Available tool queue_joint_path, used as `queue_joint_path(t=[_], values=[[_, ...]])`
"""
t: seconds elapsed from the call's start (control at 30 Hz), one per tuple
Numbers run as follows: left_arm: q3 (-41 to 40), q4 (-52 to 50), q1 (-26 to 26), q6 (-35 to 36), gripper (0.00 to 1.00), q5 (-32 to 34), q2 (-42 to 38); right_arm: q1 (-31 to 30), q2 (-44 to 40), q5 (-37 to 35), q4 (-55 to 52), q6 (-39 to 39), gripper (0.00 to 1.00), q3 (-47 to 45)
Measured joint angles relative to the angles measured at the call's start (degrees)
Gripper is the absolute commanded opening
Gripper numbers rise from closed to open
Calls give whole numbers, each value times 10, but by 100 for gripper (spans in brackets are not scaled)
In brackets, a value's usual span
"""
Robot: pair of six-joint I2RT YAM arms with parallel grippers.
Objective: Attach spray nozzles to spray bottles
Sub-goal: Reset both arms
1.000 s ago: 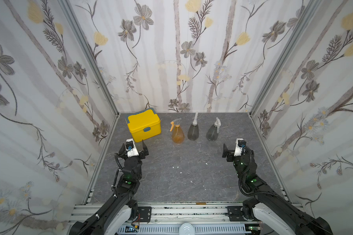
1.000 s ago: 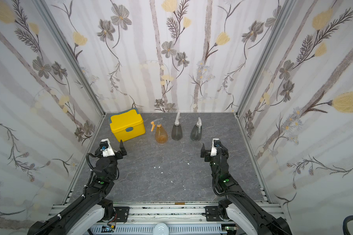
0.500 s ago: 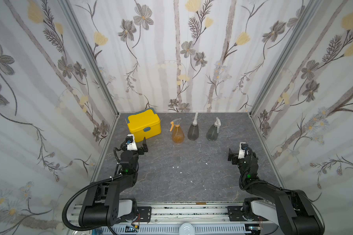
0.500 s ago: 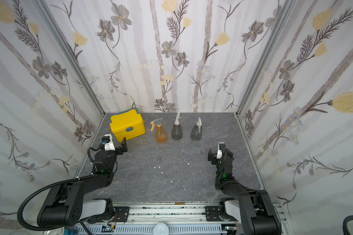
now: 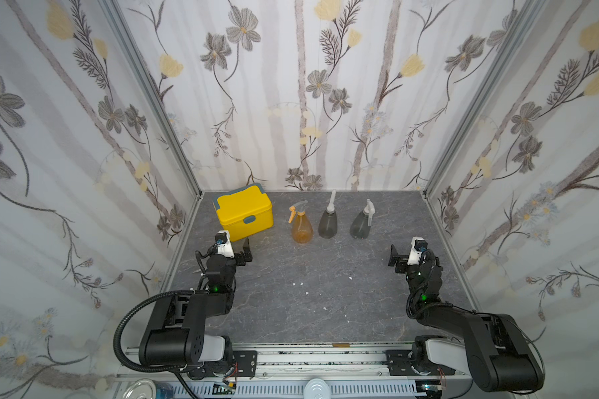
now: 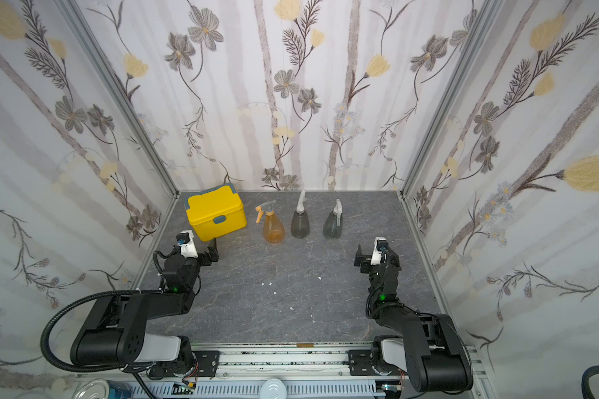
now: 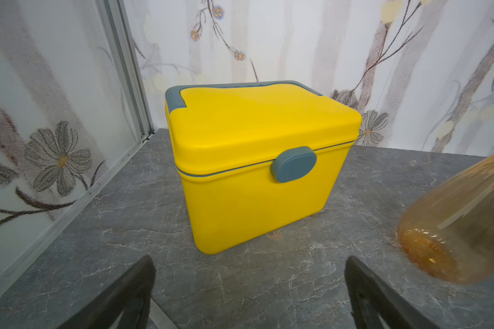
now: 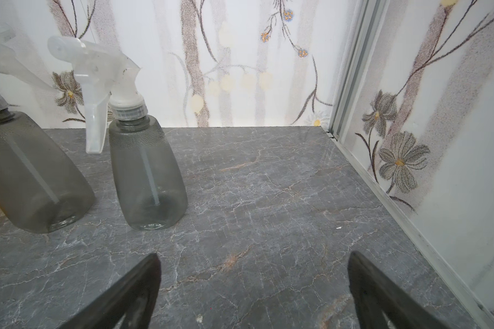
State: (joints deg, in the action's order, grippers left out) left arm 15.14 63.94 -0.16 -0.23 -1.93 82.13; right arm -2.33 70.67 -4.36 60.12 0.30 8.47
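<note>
Three spray bottles stand in a row at the back in both top views: amber point(image 5: 302, 229), smoky grey point(image 5: 328, 224) and smoky grey point(image 5: 359, 226). Each carries a spray nozzle on its neck: orange point(image 5: 294, 209), whitish point(image 5: 331, 200) and whitish point(image 5: 369, 208). In the right wrist view, a whitish nozzle point(image 8: 97, 74) sits on the nearer grey bottle point(image 8: 147, 176), its dip tube inside. My left gripper point(image 5: 237, 253) is open and empty in front of the yellow box. My right gripper point(image 5: 407, 257) is open and empty, short of the right grey bottle.
A yellow lidded box point(image 5: 244, 216) with a grey latch stands at the back left, close ahead of the left fingers point(image 7: 131, 287). Flowered walls close in three sides. Small white crumbs point(image 5: 301, 284) lie mid-floor. A metal rail point(image 5: 325, 359) runs along the front.
Both arms have folded back, elbows high, toward the front rail. The grippers stay near the same spots, open; the right one has shifted slightly right. The bottles have not moved.
</note>
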Motion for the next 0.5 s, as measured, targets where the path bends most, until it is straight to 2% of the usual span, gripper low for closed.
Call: queue_joint_path(t=[0.17, 0.27, 0.4, 0.5], values=[[-8, 39, 1, -5, 100, -13, 75, 10, 10, 0, 17, 3, 100, -3], [-8, 59, 3, -10, 100, -13, 80, 12, 49, 2, 62, 10, 100, -11], [-8, 70, 5, -15, 100, -11, 82, 12, 146, 1, 143, 12, 100, -15], [-8, 72, 5, -17, 100, -10, 82, 12, 148, -3, 117, 18, 100, 23]])
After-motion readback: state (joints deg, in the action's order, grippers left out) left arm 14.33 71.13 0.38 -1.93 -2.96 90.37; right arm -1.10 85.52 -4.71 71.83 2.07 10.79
